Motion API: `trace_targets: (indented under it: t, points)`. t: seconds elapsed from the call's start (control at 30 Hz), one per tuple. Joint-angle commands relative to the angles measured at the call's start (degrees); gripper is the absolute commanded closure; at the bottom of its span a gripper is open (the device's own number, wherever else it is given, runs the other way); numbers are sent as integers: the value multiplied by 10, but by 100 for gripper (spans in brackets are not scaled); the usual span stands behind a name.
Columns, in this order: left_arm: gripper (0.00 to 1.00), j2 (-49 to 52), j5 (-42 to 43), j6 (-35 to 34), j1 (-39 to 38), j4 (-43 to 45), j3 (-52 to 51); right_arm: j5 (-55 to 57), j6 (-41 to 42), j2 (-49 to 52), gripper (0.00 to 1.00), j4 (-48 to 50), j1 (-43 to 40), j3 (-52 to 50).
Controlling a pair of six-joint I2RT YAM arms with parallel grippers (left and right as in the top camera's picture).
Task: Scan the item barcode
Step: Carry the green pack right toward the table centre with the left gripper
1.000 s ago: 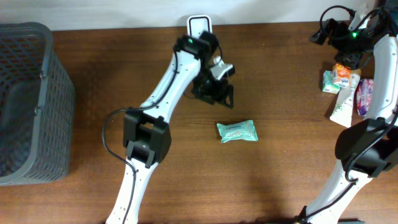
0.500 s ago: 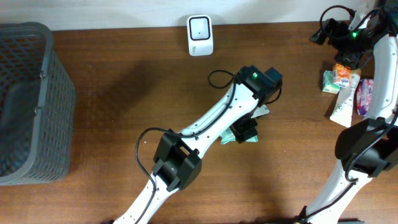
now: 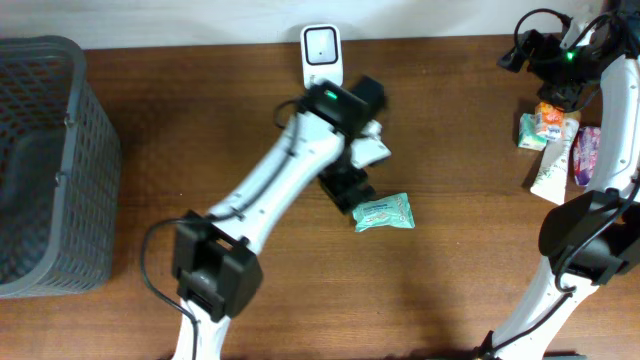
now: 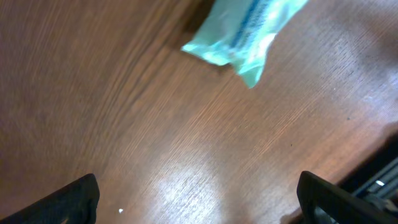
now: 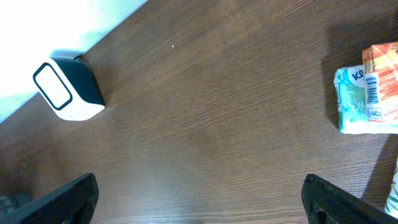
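Left gripper [image 3: 348, 188], spread wide and holding nothing, is hovering between white scanner [image 3: 321, 55] and teal packet [image 3: 383, 212] (lying flat, nearer the robot than the scanner); right gripper [image 5: 199, 205] is hanging open, empty, far to the scanner's right.

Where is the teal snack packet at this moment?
In the overhead view the teal packet lies on the table near its middle, just right of the open left gripper and nearer the front than the white scanner.
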Motion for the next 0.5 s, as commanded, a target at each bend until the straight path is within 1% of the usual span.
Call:
trace_targets:
  t: [0.0,0.03,0.07,0.13,0.17,0.2,0.23,0.27,0.33,0.4,0.43,0.47]
  points:
    - [1,-57,177,97,83,-7,1,-3,-2,4,1,0,3,2]
    - [1,-60,254,168,102,-25,1,-3,-2,4,1,0,3,2]
    - [1,-60,283,209,114,-45,1,-3,-2,4,1,0,3,2]
    - [1,-60,276,210,139,-83,-2,-3,-2,4,1,0,3,2]
    - [1,-61,277,209,153,-86,-27,-3,-2,4,1,0,3,2]
    - [1,-61,276,189,158,-52,-78,-3,-2,4,1,0,3,2]
    - [1,-61,266,154,158,-12,-118,-3,-2,4,1,0,3,2]
    - [1,-61,233,110,155,31,-149,-3,-2,4,1,0,3,2]
    - [1,-61,120,11,131,96,-174,-3,-2,4,1,0,3,2]
    - [1,-68,93,14,78,119,-174,-3,-2,4,1,0,3,2]
    - [1,-68,38,14,22,133,-179,-3,-2,4,1,0,3,2]
    - [1,-68,5,12,-11,145,-186,-3,-2,4,1,0,3,2]
